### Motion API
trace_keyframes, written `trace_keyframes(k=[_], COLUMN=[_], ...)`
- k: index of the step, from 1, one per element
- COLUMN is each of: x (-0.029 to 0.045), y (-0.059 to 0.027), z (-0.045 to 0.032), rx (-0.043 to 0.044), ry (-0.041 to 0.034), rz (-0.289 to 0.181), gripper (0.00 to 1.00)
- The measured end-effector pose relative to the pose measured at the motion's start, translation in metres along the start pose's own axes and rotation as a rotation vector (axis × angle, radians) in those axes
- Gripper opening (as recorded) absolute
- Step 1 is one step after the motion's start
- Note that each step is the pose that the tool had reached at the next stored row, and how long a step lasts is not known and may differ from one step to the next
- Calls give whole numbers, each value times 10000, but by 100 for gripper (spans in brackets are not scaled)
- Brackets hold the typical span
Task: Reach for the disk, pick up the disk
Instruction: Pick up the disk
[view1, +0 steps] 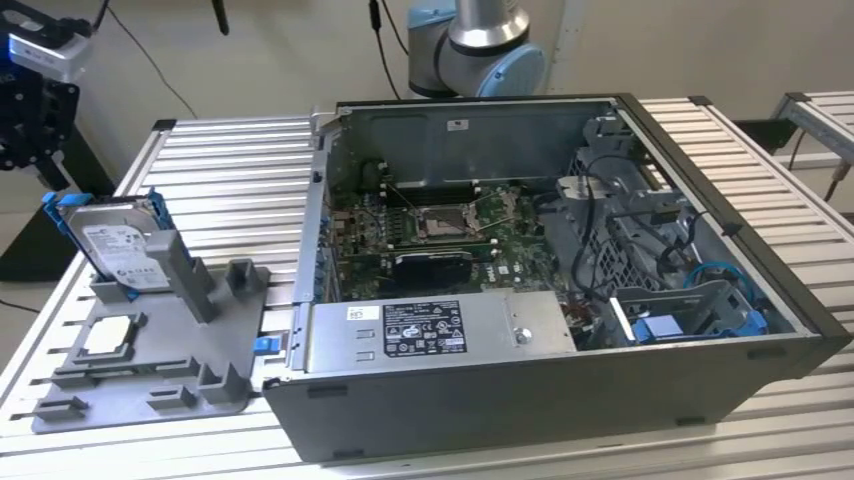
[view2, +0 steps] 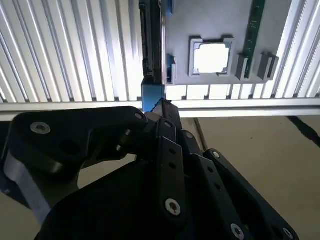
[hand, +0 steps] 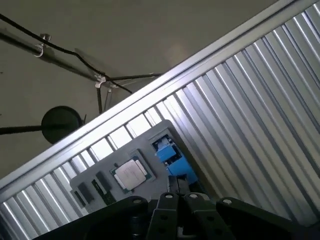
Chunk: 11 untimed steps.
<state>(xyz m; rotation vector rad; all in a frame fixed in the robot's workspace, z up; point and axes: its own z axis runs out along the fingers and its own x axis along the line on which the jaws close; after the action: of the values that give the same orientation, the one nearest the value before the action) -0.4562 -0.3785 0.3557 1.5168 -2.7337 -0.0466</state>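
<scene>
Grey fixture (view1: 150, 352), silver chip (view1: 112, 336) beside disk (view1: 116, 246)

A robotics lab here: slatted aluminium bench (view1: 227, 170), opened desktop computer case (view1: 534, 400) on it, grey parts fixture (view1: 147, 385) alongside, robot arm (view1: 481, 45) behind.

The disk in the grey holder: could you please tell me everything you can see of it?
The disk is a flat silver-grey metal drive with a white label, framed by a blue plastic bracket. It stands on edge, slightly tilted, slotted in the grey holder on the ribbed table, at the exterior view's left of the open computer case.
</scene>
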Motion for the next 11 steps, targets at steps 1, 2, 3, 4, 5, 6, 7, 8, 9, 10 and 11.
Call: trace_keyframes(k=[1, 2, 3, 4, 5, 6, 7, 8, 9, 10, 11], x=[0, 0, 0, 0, 0, 0, 0, 0, 0, 0, 0], y=[0, 0, 0, 0, 0, 0, 0, 0, 0, -1, -1], z=[0, 0, 0, -1, 0, 0, 0, 0, 0, -1, -1], rx=[5, 15, 31, 53, 85, 119, 161, 208, 247, 271, 283], ry=[3, 2, -2, -9, -24, -41, -65, -90, -110, -121, -129], rz=[-186, -352, -513, -683, -856, -1015, -1159, -1290, -1410, -1546, -1695], gripper=[0, 0, 0, 0, 0, 0, 0, 0, 0, 0, 0])
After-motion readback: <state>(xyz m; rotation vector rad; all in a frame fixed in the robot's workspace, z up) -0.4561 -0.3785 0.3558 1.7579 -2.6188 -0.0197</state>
